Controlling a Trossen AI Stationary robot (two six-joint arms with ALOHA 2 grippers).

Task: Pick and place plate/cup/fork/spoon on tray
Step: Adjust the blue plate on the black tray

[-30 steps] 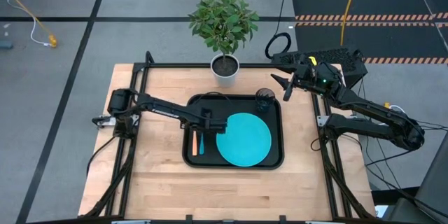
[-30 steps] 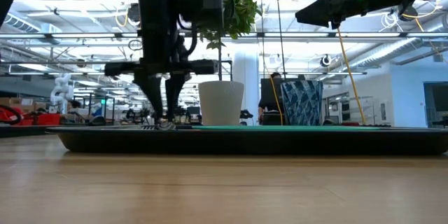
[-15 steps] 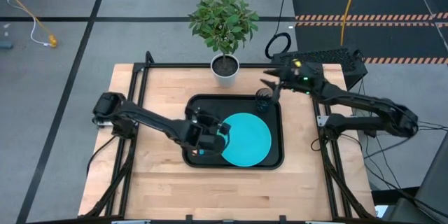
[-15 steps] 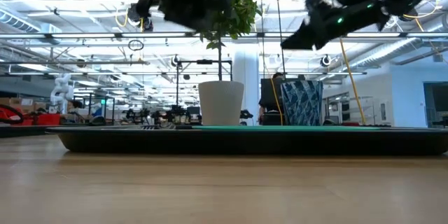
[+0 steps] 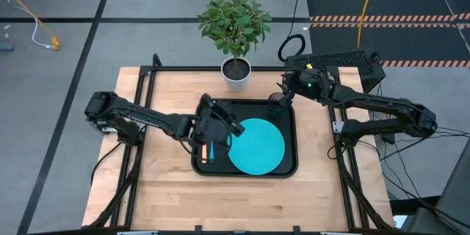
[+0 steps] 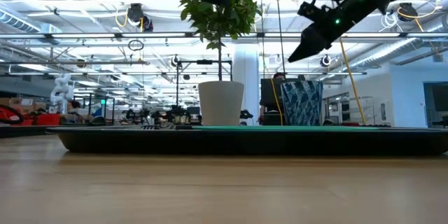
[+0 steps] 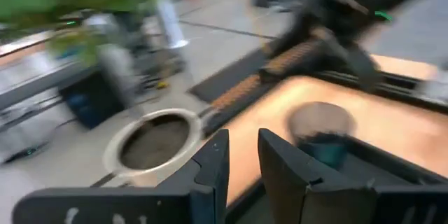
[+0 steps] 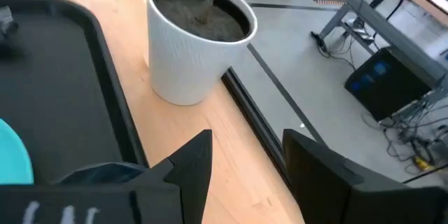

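The black tray [image 5: 288,163] lies mid-table. On it rest the turquoise plate [image 5: 255,145], the dark cup [image 5: 277,103] standing in its far right corner, and, side by side at its left, the orange-handled fork [image 5: 203,149] and the blue-handled spoon [image 5: 211,149]. My left gripper [image 5: 229,126] hangs high over the tray's left part, empty, with a narrow gap between its fingers [image 7: 242,164]. My right gripper [image 5: 282,96] is open and empty, above and just right of the cup [image 6: 302,103]; it also shows in the low view [image 6: 306,44] and in its own wrist view [image 8: 245,161].
A white pot [image 5: 236,70] with a green plant stands at the table's far edge, just beyond the tray; it also shows in the right wrist view [image 8: 198,38]. Bare wood lies near, left and right of the tray.
My left gripper has risen from the tray's left part, where its fingers pointed down by the fork and spoon, and has tipped up toward the far edge. My right gripper has moved from the table's far right toward the cup and tipped downward.
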